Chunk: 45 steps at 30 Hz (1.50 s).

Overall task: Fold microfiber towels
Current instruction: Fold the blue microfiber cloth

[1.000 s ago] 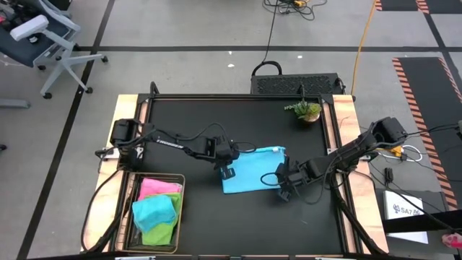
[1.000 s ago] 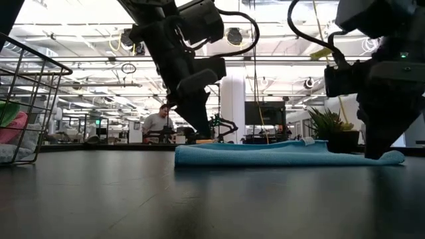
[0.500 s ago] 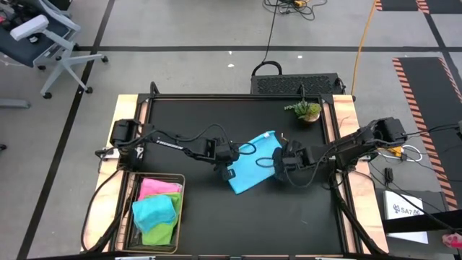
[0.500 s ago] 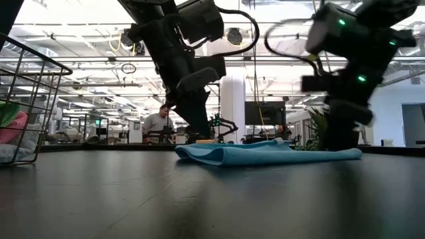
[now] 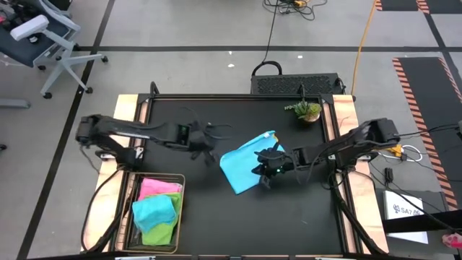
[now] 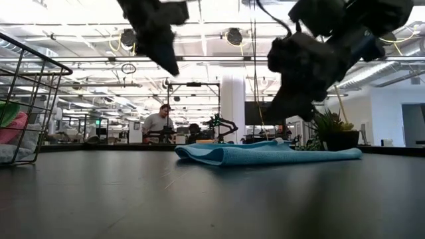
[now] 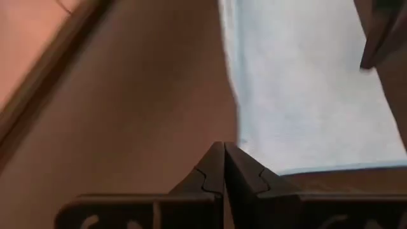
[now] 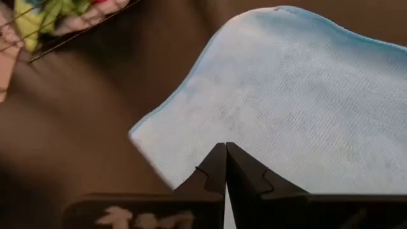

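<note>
Black table (image 5: 188, 209): light blue towel (image 5: 242, 167), wire basket (image 5: 137, 189), potted plant (image 5: 306, 110).

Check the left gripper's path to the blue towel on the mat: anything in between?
Nothing visible. The left gripper, shut, sits beside the light blue towel with only bare black mat between them. The wire basket and potted plant lie off that line. The right gripper, shut, is over the towel's far side.

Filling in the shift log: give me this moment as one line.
light blue towel folded, flat on table | left tool shut, clear of towel | right tool shut, above towel | other towels in basket
</note>
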Tool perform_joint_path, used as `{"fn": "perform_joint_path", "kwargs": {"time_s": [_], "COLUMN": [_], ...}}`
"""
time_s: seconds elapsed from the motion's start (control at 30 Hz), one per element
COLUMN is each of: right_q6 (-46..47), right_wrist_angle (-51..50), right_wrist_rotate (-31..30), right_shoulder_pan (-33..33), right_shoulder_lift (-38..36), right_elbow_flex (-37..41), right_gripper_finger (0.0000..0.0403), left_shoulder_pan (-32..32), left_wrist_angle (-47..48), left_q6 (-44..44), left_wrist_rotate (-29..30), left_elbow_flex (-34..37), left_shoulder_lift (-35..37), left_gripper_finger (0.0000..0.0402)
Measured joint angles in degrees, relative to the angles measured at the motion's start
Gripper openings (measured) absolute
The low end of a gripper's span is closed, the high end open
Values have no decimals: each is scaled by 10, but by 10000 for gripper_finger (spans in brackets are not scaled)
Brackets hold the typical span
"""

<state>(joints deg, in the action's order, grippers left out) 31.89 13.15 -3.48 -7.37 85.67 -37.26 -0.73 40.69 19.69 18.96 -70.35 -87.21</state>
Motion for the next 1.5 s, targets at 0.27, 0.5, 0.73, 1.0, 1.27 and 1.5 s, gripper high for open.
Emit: {"fn": "perform_joint_path", "kwargs": {"time_s": [0.27, 0.5, 0.73, 1.0, 1.27, 1.5], "right_q6": [4, 15, 19, 28, 81, 125], "right_wrist_angle": [68, 68, -16, -146, -322, -434], "right_wrist_rotate": [-10, 24, 132, 192, 85, -88], "right_shoulder_pan": [-1, -22, -72, -121, -138, -133], "right_shoulder_lift": [107, 172, 166, 125, -1, -85], "right_elbow_flex": [-30, -67, -71, -70, -65, -66], "right_gripper_finger": [0, 0, 0, 0, 0, 0], "left_shoulder_pan": [0, 2, 3, 4, 4, 5], "left_wrist_angle": [74, 86, 89, 88, 87, 87], "left_q6": [10, 21, 23, 34, 35, 32], "left_wrist_rotate": [59, 67, 66, 66, 66, 66], "left_elbow_flex": [0, 0, 0, 0, 0, 0], "left_shoulder_lift": [100, 120, 119, 119, 119, 119], "left_gripper_finger": [4, 12, 7, 3, 15, 3]}}
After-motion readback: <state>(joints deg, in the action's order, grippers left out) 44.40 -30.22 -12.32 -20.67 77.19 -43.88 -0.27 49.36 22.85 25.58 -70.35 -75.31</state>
